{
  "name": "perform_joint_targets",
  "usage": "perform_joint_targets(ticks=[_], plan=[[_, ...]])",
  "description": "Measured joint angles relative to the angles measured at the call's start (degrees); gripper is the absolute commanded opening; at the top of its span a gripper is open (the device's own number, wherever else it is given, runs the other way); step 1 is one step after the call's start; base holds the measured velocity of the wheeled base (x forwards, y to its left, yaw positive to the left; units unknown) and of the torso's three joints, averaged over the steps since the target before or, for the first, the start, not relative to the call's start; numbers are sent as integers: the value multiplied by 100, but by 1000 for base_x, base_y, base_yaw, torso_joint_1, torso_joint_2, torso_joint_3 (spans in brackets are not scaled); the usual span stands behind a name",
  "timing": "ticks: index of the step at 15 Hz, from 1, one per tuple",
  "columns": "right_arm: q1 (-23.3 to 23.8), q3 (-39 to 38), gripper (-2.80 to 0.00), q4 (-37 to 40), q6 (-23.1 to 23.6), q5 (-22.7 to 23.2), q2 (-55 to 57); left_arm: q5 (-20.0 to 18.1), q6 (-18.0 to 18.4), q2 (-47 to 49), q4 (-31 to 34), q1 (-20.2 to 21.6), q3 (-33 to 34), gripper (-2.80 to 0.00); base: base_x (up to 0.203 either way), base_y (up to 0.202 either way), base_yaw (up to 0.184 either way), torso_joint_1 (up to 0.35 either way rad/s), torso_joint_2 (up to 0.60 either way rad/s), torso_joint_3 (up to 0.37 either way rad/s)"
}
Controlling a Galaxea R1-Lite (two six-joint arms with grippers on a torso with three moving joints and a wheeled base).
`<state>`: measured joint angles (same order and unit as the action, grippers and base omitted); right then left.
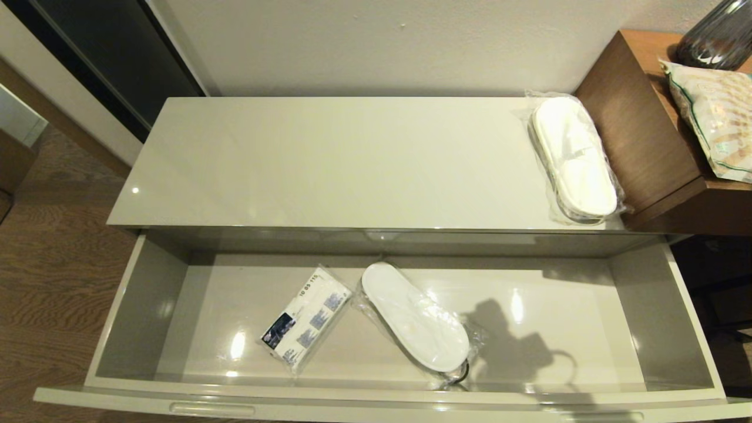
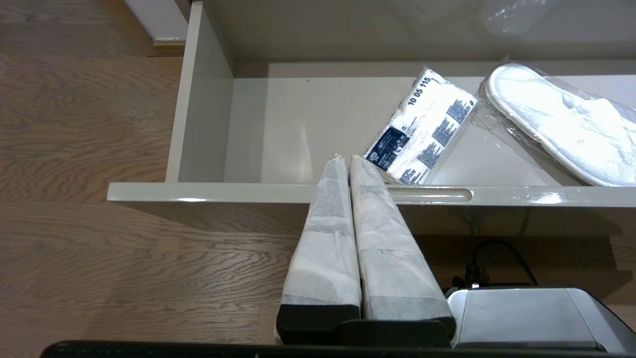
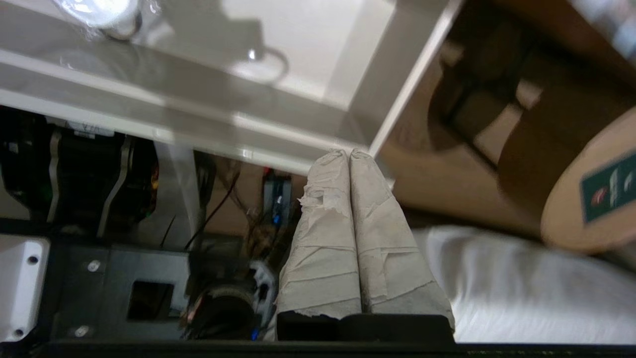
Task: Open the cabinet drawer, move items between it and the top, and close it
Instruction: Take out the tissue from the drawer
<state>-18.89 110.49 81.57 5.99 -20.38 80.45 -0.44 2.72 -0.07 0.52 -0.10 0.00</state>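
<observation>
Drawer work is sitting at the transfer stage: the wide, glossy beige-grey cabinet drawer (image 1: pixel 693 329) is standing fully pulled out beneath the long, smooth cream-beige cabinet top (image 1: pixel 329 158). Inside it, a clear-wrapped flat white slipper (image 1: pixel 415 316) is lying diagonally near the middle, with a smaller white printed packet carrying a dark blue label (image 1: pixel 306 318) just beside it toward the robot's left. A second wrapped pair of white slippers (image 1: pixel 573 157) is resting on the right end of the top, next to the brown wooden tabletop (image 1: pixel 640 111).

Neither arm is showing in the head view. The left end effector (image 2: pixel 349 158) is hovering outside the drawer, over its front rail beside an oblong finger recess (image 2: pixel 431 195), its paper-wrapped fingers (image 2: pixel 328 219) pressed together and gripping nothing; the packet is lying just beyond the tips, inside the drawer. The right end effector (image 3: pixel 349 153) is hanging low off the drawer's front right corner, likewise closed and empty, well apart from either item.

To lift the packet well, I reckon the left fingers need spreading before crossing the rail, then coming down across its narrow width, since the slippery film may slide on the glossy floor
</observation>
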Motion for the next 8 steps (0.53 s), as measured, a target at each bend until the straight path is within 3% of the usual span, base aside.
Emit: perform_joint_targets(ticks=[2,4,8], plan=[[-42,-195,-280,420,-393,-40,-134,0,0,0,2,0,0,-280,0,0,0,0,0,0],[4,-631,-280,539,-384,9,-448,0,0,0,0,0,0,-280,0,0,0,0,0,0],[1066,-1995,-280,439,658,282,-1848,0,0,0,2,-1,0,-280,0,0,0,0,0,0]])
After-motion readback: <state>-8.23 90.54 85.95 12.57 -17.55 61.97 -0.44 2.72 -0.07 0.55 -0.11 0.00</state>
